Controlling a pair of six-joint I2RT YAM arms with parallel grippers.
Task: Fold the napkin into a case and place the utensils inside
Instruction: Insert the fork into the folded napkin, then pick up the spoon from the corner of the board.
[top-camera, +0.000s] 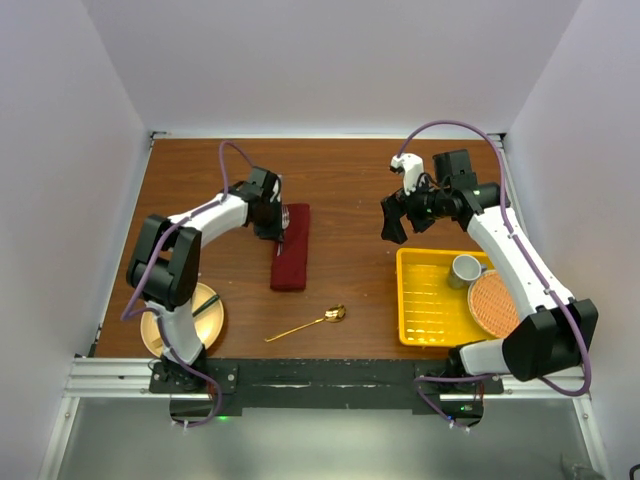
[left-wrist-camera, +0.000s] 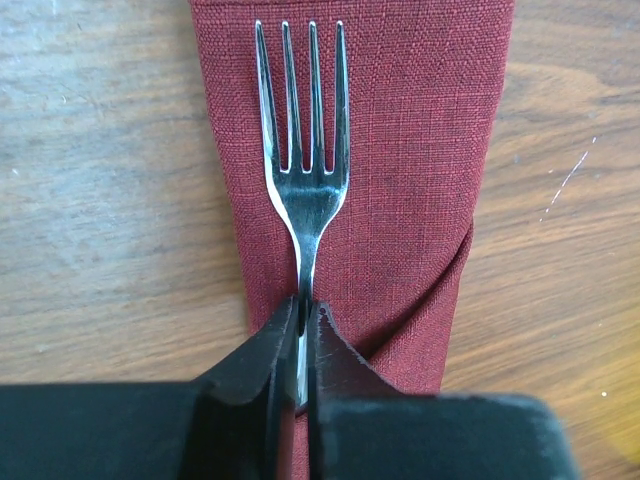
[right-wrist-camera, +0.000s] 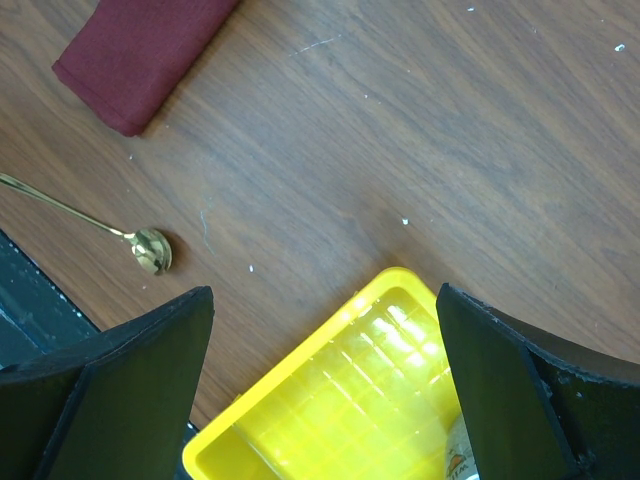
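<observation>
Left tool: jaws pinched almost shut on the handle of the fork, just behind the neck. Grip looks centred, handle running straight out between the jaws.

Fork sits on top of the napkin, which is already folded into a narrow strip. Tines lie flat on the cloth, roughly along the strip's long axis and slightly left of its centreline. A diagonal fold edge shows on the right side of the strip, beside the tool. I can't tell whether any part of the fork is under a layer; the tines are clearly on the outside.

Step in hand, as I read it: seat the fork in the case. To do it well:
- keep the fork parallel to the strip, no yaw
- stay low so the tines don't snag the weave or drag the fold open
- let go only once the handle rests on cloth
- lift straight off; the cloth is soft and will shift

In the scene: strip lies left of centre on the tabletop, long axis near-far, left tool at its far end. Spoon is on bare wood just near and right of the strip, not touching it.

Right tool: jaws wide apart, holding nothing, hanging over the far-left corner of the yellow tray, well apart from the spoon.
</observation>
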